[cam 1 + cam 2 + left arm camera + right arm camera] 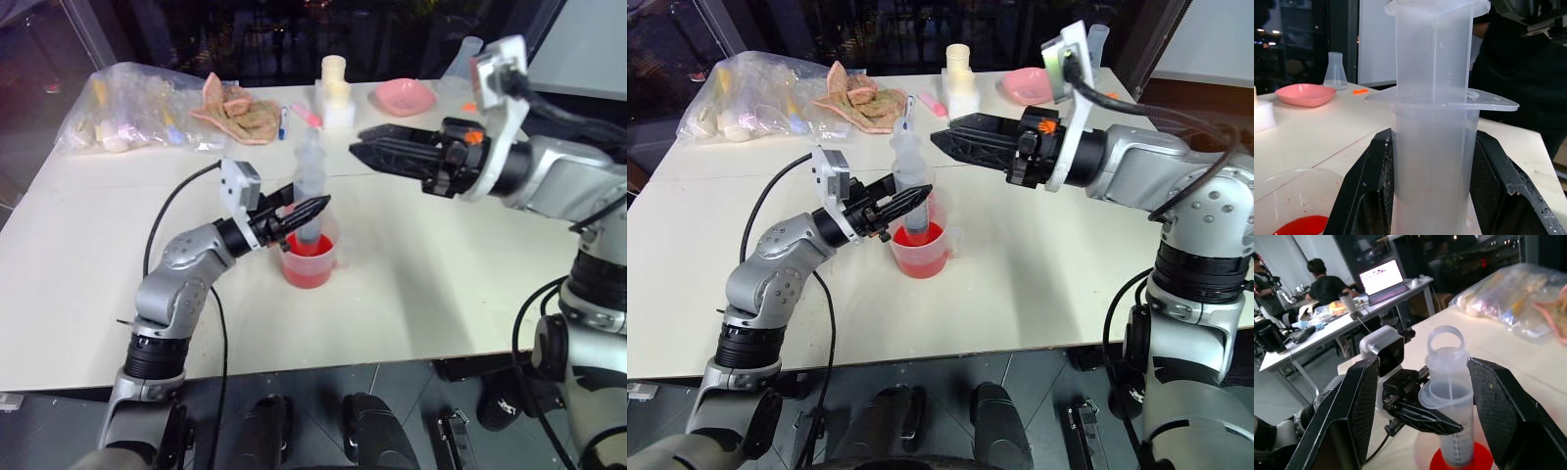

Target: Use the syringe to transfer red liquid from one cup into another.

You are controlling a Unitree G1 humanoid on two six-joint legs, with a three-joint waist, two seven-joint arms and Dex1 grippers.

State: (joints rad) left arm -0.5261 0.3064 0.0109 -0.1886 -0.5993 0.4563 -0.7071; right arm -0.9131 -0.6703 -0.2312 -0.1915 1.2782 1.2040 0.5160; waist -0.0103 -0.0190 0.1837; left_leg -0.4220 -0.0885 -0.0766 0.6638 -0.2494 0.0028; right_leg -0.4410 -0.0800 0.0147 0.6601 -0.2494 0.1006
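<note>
The left gripper [312, 209] is pinched on the barrel of the one syringe [310, 186], which stands upright with its lower end down in the one handled measuring cup [312, 257] directly under the gripper; the red liquid [309, 269] fills the cup's bottom. The left wrist view brings up what the head views do not: the syringe's flange and plunger shaft [1433, 54] rising above the two black fingers [1364, 196] that press the barrel from either side, with a slice of the cup's rim and red liquid beside them. The right gripper [364, 147] hangs level just beside and above the syringe's top, its two fingers spread wide and touching nothing. Its wrist view looks down past those spread fingers [1496, 401] onto the plunger's ring top [1445, 341], the printed scale on the barrel and the left gripper clamped beneath. Beyond both grippers the tabletop [441, 284] carries one pink dish [405, 95], one crumpled cloth [235, 110], one clear bag of small items [132, 108] and one flask [1335, 71]. Farther off, the right wrist view shows two people at another table with one open laptop [1380, 280].
</note>
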